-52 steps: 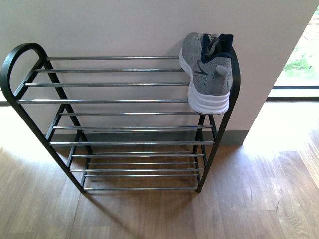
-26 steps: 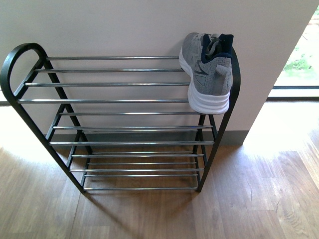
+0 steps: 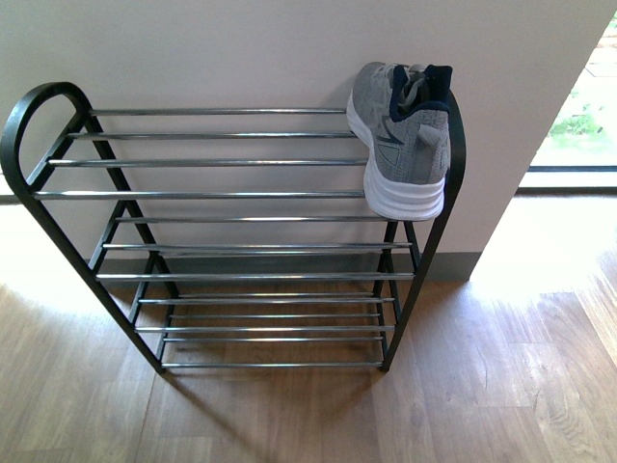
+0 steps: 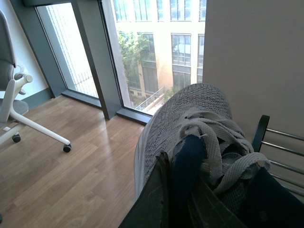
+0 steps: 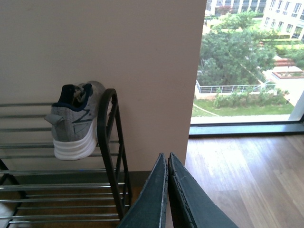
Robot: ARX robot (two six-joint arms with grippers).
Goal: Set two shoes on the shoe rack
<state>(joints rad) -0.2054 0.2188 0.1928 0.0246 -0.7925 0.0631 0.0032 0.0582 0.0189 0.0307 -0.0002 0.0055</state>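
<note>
One grey knit sneaker (image 3: 403, 135) with a thick white sole rests on the top tier of the shoe rack (image 3: 231, 195) at its right end, heel toward me; the right wrist view shows that sneaker (image 5: 75, 119) too. The other grey knit sneaker (image 4: 190, 118) hangs in the air in the left wrist view, my left gripper (image 4: 176, 164) shut on its navy collar. A corner of the rack (image 4: 278, 142) shows just beyond it. My right gripper (image 5: 167, 159) is shut on nothing, right of the rack's side loop (image 5: 110, 142). Neither arm shows in the front view.
The rack stands against a beige wall (image 3: 241, 48) on wood flooring (image 3: 482, 386). Floor-to-ceiling windows (image 5: 247, 61) lie to the right. A white office chair (image 4: 19, 104) on casters stands by the windows in the left wrist view.
</note>
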